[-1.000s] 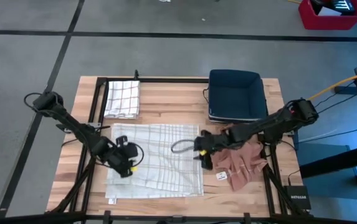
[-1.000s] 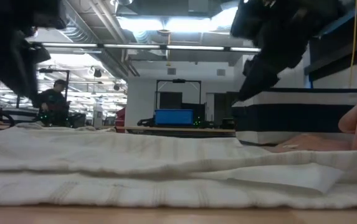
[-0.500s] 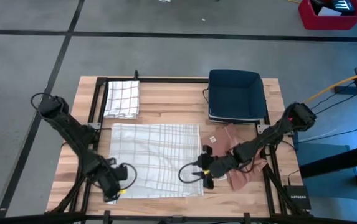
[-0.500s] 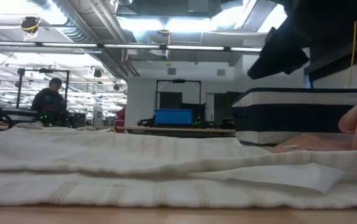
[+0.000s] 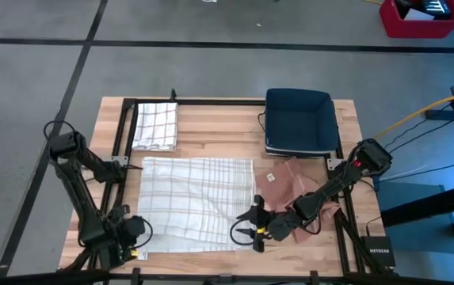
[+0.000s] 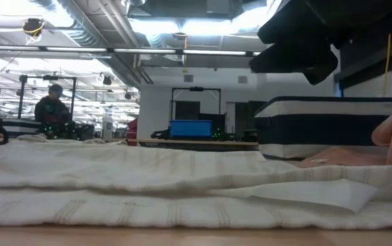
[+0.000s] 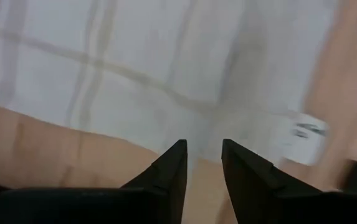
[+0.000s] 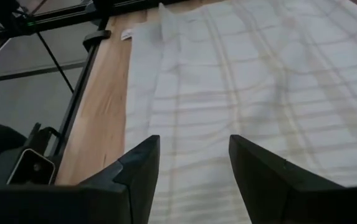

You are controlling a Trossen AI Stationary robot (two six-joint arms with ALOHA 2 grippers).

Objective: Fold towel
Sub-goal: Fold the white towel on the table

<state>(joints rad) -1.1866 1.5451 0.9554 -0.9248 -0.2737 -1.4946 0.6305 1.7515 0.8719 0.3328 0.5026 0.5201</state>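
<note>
A white towel with faint plaid lines (image 5: 195, 202) lies spread flat on the wooden table; the low view shows its near edge (image 6: 182, 184). My left gripper (image 5: 135, 241) is at the towel's near-left corner and points down. In its wrist view the fingers (image 7: 203, 155) stand a narrow gap apart over the towel's near edge, beside a small tag (image 7: 303, 134). My right gripper (image 5: 252, 231) is at the near-right corner. Its fingers (image 8: 194, 149) are half open over the towel (image 8: 247, 81), with nothing between them.
A folded checked towel (image 5: 155, 125) lies at the far left. A dark blue bin (image 5: 299, 120) stands at the far right, also in the low view (image 6: 332, 126). A pinkish-brown cloth pile (image 5: 302, 194) lies right of the towel, under the right arm.
Both grippers have gone from over the towel's middle toward the table's near edge. The left one has ended at the near-left corner, the right one at the near-right corner. The towel has stayed flat in place.
</note>
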